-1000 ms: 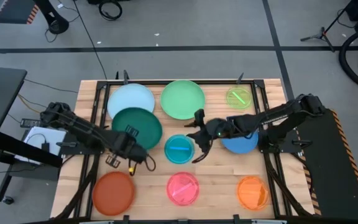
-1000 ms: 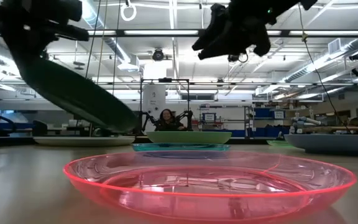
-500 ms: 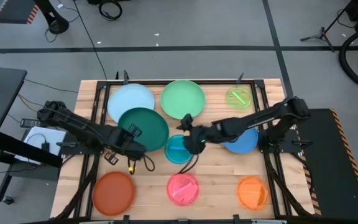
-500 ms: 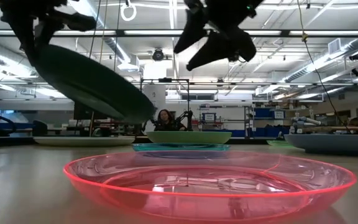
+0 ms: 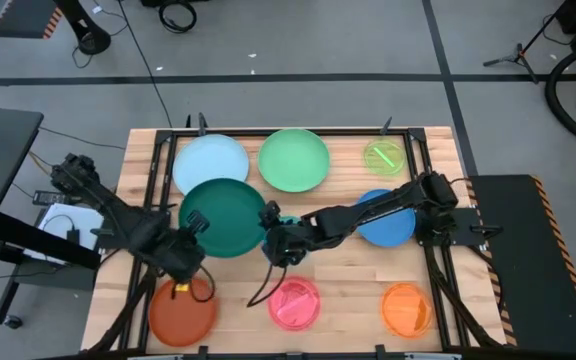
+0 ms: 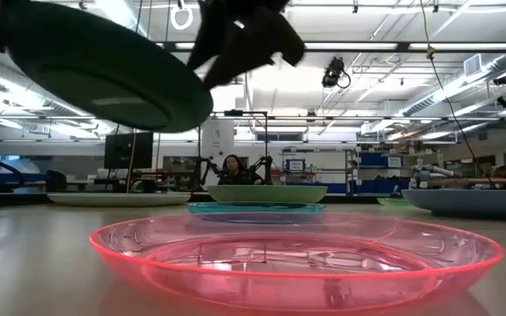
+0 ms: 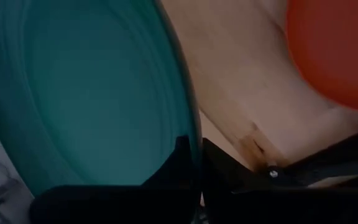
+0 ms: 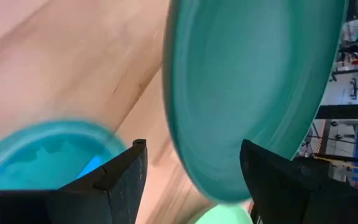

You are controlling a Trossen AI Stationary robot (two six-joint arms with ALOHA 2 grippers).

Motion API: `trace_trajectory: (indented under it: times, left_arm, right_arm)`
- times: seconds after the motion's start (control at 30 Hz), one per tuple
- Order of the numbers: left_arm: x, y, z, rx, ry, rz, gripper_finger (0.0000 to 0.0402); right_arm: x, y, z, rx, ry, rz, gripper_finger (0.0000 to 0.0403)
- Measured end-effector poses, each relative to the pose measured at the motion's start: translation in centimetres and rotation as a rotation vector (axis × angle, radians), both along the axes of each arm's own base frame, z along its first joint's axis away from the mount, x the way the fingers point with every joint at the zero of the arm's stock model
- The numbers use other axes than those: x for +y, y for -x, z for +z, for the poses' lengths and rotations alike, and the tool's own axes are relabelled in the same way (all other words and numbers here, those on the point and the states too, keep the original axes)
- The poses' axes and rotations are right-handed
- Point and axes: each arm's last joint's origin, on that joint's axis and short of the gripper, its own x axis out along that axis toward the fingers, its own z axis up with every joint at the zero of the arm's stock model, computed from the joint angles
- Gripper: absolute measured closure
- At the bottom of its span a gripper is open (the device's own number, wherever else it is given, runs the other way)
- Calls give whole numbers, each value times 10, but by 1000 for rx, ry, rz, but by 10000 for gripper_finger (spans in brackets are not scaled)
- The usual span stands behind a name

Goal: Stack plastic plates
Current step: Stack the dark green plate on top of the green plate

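My left gripper (image 5: pixel 194 230) is shut on the dark green plate (image 5: pixel 223 212), which is lifted and tilted over the table's left middle; the plate also shows in the low view (image 6: pixel 104 70). My right gripper (image 5: pixel 268 234) is open at that plate's right rim, above the teal plate (image 8: pixel 36 155), which my right arm mostly hides in the high view. In the right wrist view the green rim (image 8: pixel 185 149) shows between the open fingers; I cannot tell whether they touch it. The other plates lie flat on the table. My left gripper pinches the dark green plate's rim (image 7: pixel 191 134) on its near left side between its two fingers, one on the inner face and one on the underside. The fingers come slanting from the table's near left. The plate is lifted clear and tilted.
Light blue (image 5: pixel 211 160), light green (image 5: pixel 294 158) and lime (image 5: pixel 385 156) plates lie at the back. A blue plate (image 5: pixel 388 228) lies right of centre. Red-orange (image 5: pixel 181 310), pink (image 5: pixel 294 303) and orange (image 5: pixel 406 308) plates lie along the near edge.
My right gripper has gone toward the table's left edge, from the teal plate's right side to the dark green plate's right rim. My left gripper has drawn back toward the near left and raised the dark green plate, which now hangs less steeply tilted.
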Motion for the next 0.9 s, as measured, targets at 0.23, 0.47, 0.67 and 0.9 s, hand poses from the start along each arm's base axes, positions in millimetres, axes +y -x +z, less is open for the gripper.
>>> trace_trajectory:
  times: [0.23,0.47,0.67,0.9]
  left_arm:
    - [-12,20,7,-88,-2,-58,386]
    - [-17,23,7,-96,-3,-89,386]
    - [-17,23,7,-83,9,-90,386]
    - [-17,23,7,-71,10,-121,386]
  right_arm:
    - [3,-8,-5,16,0,58,160]
    - [1,-8,1,5,104,58,163]
    - [1,-7,0,31,133,83,170]
    - [-1,-6,-3,66,152,98,229]
